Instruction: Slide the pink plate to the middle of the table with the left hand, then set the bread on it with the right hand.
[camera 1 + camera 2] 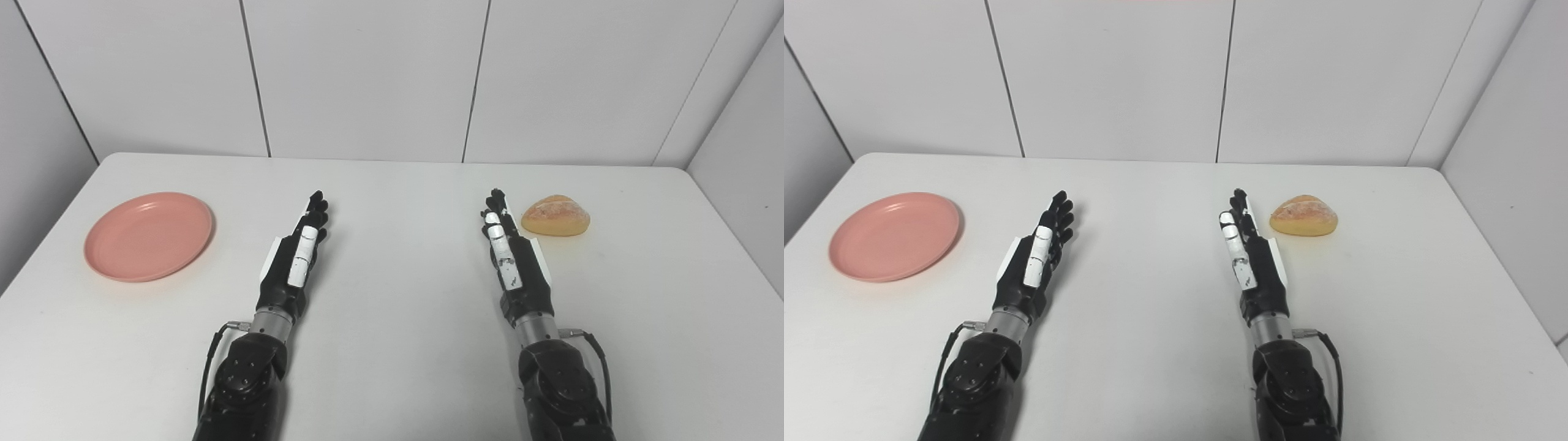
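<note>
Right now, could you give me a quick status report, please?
Both hands, left hand and right hand, open, holding nothing. Pink plate far left, bread right, untouched. Only my hands and arms between them.

Both views look down from head height at the near edge of the white table (392,343), facing forward toward the panelled wall (367,73) behind it. They sit side by side, so they share nearly the whole scene: tabletop, back wall, both arms rising from the bottom edge. The right eye view stands slightly to the right, so everything in it falls further left in the picture, and the pink plate (894,236) lies closer to its left border. Neither is close up; both take in almost the full table.
</note>
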Tool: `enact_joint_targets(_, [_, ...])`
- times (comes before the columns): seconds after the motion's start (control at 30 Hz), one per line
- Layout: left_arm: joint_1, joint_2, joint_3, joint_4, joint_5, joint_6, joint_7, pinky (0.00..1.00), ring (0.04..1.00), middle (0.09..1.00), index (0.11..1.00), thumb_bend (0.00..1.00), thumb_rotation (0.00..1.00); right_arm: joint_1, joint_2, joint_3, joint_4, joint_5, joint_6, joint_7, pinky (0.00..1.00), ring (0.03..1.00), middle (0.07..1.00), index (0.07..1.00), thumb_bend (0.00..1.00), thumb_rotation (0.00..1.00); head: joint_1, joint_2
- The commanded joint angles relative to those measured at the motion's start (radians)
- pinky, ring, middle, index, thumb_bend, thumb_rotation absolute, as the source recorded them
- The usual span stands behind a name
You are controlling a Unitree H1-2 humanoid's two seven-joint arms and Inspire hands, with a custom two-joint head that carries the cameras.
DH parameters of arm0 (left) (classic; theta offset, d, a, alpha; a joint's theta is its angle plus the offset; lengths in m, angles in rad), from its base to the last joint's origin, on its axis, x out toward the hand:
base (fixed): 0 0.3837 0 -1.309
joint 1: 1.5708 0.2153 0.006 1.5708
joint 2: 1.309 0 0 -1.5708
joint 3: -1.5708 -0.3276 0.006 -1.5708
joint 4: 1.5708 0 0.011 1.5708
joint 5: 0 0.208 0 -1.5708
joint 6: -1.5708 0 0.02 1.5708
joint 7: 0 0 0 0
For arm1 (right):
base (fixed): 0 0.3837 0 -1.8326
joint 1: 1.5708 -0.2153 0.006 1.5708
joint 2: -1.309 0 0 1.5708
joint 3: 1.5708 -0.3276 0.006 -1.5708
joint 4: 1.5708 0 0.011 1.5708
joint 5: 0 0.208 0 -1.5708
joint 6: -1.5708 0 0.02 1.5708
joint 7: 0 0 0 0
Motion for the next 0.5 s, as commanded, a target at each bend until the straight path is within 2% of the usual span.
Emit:
enact_joint_targets(0.0, [-0.044,-0.002,0.003,-0.013,-0.001,-0.051,-0.007,1.0,1.0,1.0,1.0,0.74,1.0,-0.045,0.001,0.0,-0.001,-0.001,-0.04,0.006,1.0,1.0,1.0,1.0,0.56,0.94,0.001,-0.007])
enact_joint_targets(0.17, [-0.044,-0.006,-0.004,-0.003,0.014,-0.056,0.001,1.0,1.0,1.0,1.0,0.75,1.0,-0.043,-0.001,-0.007,0.026,0.009,-0.05,0.011,1.0,1.0,1.0,1.0,0.61,0.91,0.009,-0.035])
enact_joint_targets(0.2, [-0.041,-0.01,-0.006,0.0,0.014,-0.064,0.0,1.0,1.0,1.0,1.0,0.75,1.0,-0.036,-0.004,-0.007,0.026,0.01,-0.052,0.014,1.0,1.0,1.0,1.0,0.62,0.9,0.043,-0.052])
enact_joint_targets(0.23, [-0.039,-0.012,-0.008,0.003,0.013,-0.071,-0.001,1.0,1.0,1.0,1.0,0.75,1.0,-0.031,-0.006,-0.007,0.026,0.01,-0.053,0.016,1.0,1.0,1.0,1.0,0.62,0.9,0.043,-0.052])
enact_joint_targets(0.27, [-0.035,-0.016,-0.012,0.005,0.017,-0.078,0.0,1.0,1.0,1.0,1.0,0.74,1.0,-0.023,-0.01,-0.01,0.022,0.019,-0.056,0.021,1.0,1.0,1.0,1.0,0.62,0.89,0.09,-0.064])
enact_joint_targets(0.3, [-0.033,-0.019,-0.015,0.007,0.02,-0.083,0.001,1.0,1.0,1.0,1.0,0.74,1.0,-0.018,-0.013,-0.013,0.019,0.025,-0.057,0.025,1.0,1.0,1.0,1.0,0.63,0.88,0.09,-0.064])
enact_joint_targets(0.33, [-0.031,-0.025,-0.018,0.005,0.026,-0.085,0.008,1.0,1.0,1.0,1.0,0.74,1.0,-0.011,-0.022,-0.015,0.017,0.031,-0.06,0.034,1.0,1.0,1.0,1.0,0.64,0.88,0.138,-0.081])
enact_joint_targets(0.37, [-0.031,-0.029,-0.02,0.004,0.031,-0.087,0.012,1.0,1.0,1.0,1.0,0.74,1.0,-0.006,-0.029,-0.017,0.015,0.034,-0.062,0.04,1.0,1.0,1.0,1.0,0.64,0.88,0.138,-0.081])
enact_joint_targets(0.4, [-0.029,-0.035,-0.021,-0.003,0.036,-0.08,0.019,1.0,1.0,1.0,1.0,0.74,1.0,-0.001,-0.038,-0.02,0.016,0.039,-0.069,0.047,1.0,1.0,1.0,1.0,0.65,0.89,0.199,-0.104])
enact_joint_targets(0.43, [-0.027,-0.04,-0.021,-0.007,0.04,-0.075,0.023,1.0,1.0,1.0,1.0,0.75,1.0,0.003,-0.044,-0.022,0.016,0.043,-0.074,0.052,1.0,1.0,1.0,1.0,0.64,0.89,0.199,-0.104])
enact_joint_targets(0.47, [-0.027,-0.045,-0.019,-0.014,0.044,-0.072,0.03,1.0,1.0,1.0,1.0,0.75,1.0,0.006,-0.053,-0.028,0.018,0.052,-0.076,0.061,1.0,1.0,1.0,1.0,0.64,0.89,0.247,-0.122])
